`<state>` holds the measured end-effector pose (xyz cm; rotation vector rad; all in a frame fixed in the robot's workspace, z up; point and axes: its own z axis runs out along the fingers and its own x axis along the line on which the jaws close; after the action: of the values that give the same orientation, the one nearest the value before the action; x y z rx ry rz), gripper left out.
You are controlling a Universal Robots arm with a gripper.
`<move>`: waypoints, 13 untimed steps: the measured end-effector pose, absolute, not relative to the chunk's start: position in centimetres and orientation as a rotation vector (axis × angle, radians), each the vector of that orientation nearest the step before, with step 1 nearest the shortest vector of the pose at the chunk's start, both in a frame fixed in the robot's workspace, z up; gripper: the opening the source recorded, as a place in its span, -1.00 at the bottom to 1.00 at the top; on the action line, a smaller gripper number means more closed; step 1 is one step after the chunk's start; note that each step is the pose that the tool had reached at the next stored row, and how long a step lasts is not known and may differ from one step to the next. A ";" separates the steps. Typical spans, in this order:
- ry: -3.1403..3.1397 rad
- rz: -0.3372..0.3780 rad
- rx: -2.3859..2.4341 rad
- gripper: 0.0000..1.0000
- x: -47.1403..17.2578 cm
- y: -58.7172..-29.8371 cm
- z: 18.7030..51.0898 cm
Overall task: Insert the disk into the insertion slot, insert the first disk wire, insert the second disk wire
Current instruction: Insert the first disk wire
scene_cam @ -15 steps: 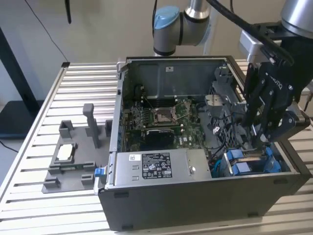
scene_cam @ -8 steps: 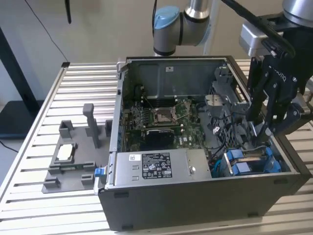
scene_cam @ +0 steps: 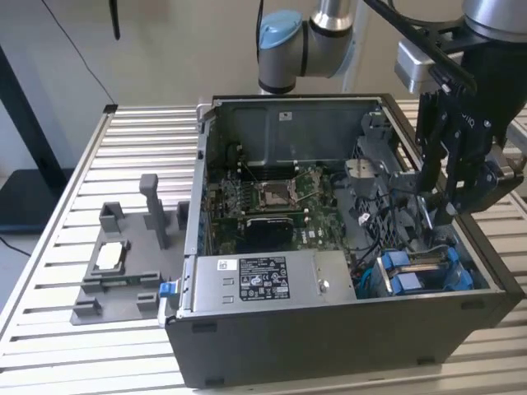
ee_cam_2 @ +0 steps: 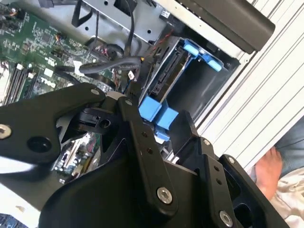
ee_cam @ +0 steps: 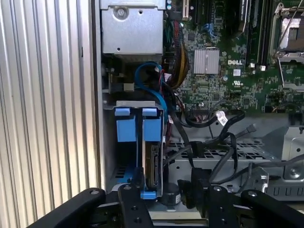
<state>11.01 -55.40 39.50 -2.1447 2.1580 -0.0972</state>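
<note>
A black gripper hangs inside an open black PC case, its fingers spread apart and grasping nothing. Directly beneath it the disk, in its bright blue carrier, stands on edge, seated in the insertion slot, a grey metal drive cage. Loose black cables lie just beside the gripper, near the disk. A blue cable loops between the cage and the grey power-supply box. The green motherboard lies farther off.
</note>
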 end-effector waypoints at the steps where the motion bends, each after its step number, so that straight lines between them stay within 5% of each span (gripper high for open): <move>1: 2.151 -0.108 -2.141 0.06 11.0 -55.2 39.5; 13: 2.080 -0.197 -2.124 0.06 10.9 -53.8 38.6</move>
<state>10.87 -53.76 38.60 -2.1240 2.0805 -0.1975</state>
